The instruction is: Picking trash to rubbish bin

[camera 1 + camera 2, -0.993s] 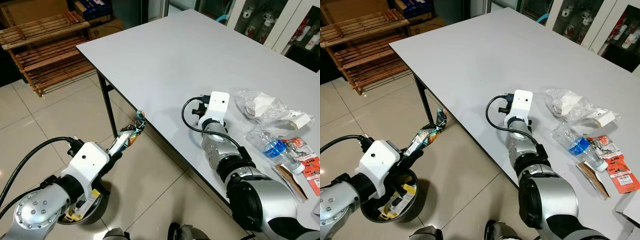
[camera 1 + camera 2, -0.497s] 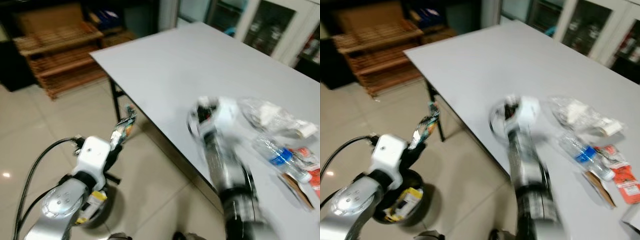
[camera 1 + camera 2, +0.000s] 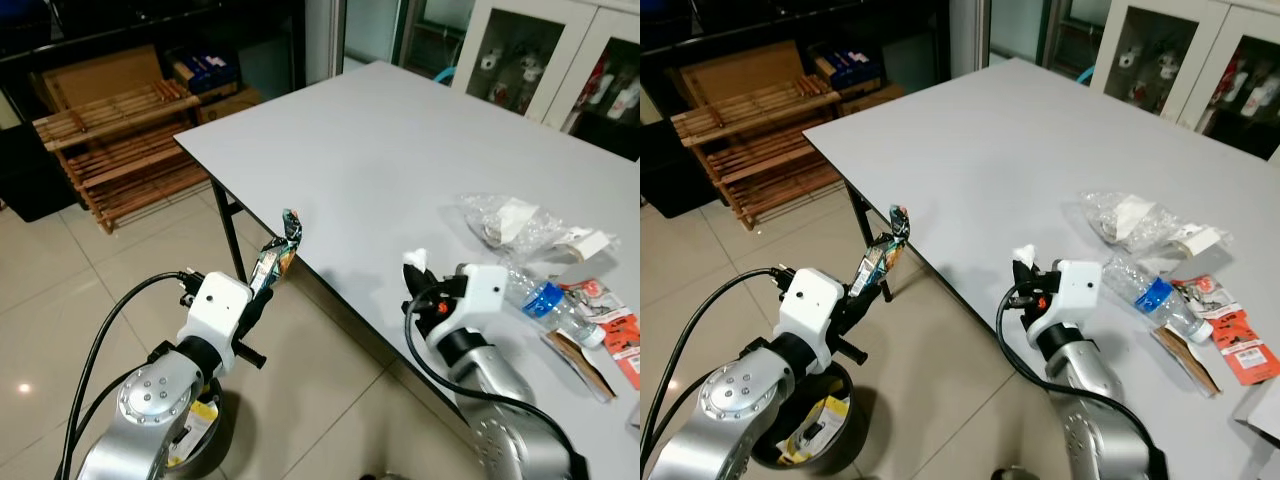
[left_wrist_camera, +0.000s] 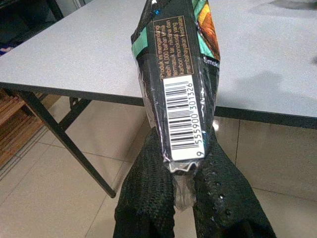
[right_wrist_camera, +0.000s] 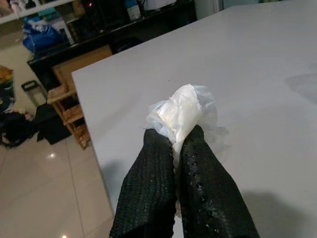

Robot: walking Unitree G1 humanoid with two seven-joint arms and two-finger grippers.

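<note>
A grey table stands on pale floor tiles, with a slatted wooden rack at the far left and glass-fronted cabinets beyond. Left of the table, over the floor, the left gripper pinches the lower end of a dark foil wrapper, which stands up from the fingers near the table's edge. The bin sits on the floor at the near left, below that arm, with some wrappers already in it. The right gripper, over the near edge of the table, is closed on a crumpled wad of white tissue. Both pieces look very light and limp, so a firm pinch at one end seems enough, though the slick foil could slip. More trash lies at the right of the table: a clear plastic bag, a plastic bottle and red packets. The table leg stands close to the left arm's path.
</note>
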